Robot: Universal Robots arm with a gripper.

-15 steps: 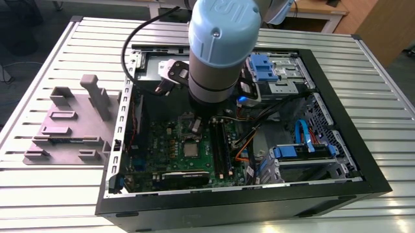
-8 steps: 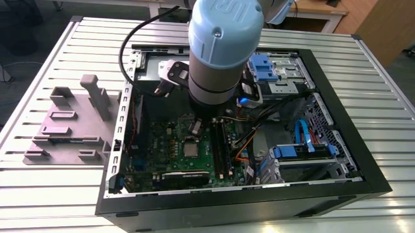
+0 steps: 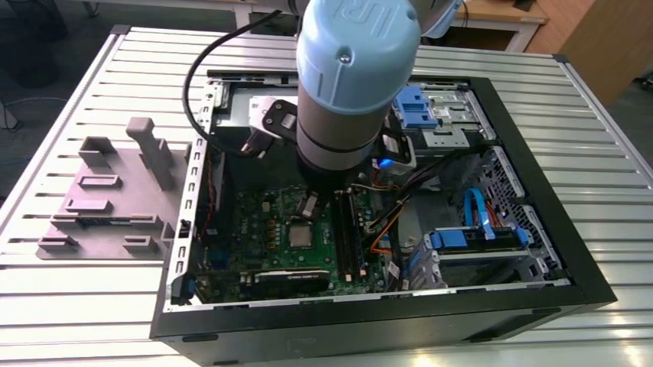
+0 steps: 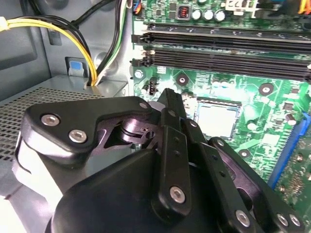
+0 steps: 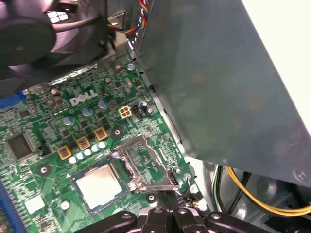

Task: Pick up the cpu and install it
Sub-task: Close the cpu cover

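Silver cpu (image 5: 98, 186) seated on green motherboard (image 5: 53, 126), gripper (image 5: 165, 206) above, fingers closed

A ribbed metal table (image 3: 122, 306) carries an open black computer case (image 3: 551, 252) across its middle, and just beside the case, toward the table's edge at the exterior view's left, a mauve-grey plastic tray (image 3: 102, 206) with upright blocks.

Open computer case (image 3: 571, 267) on a slatted table (image 3: 92, 306) (mauve-grey tray (image 3: 112, 200) beside it)
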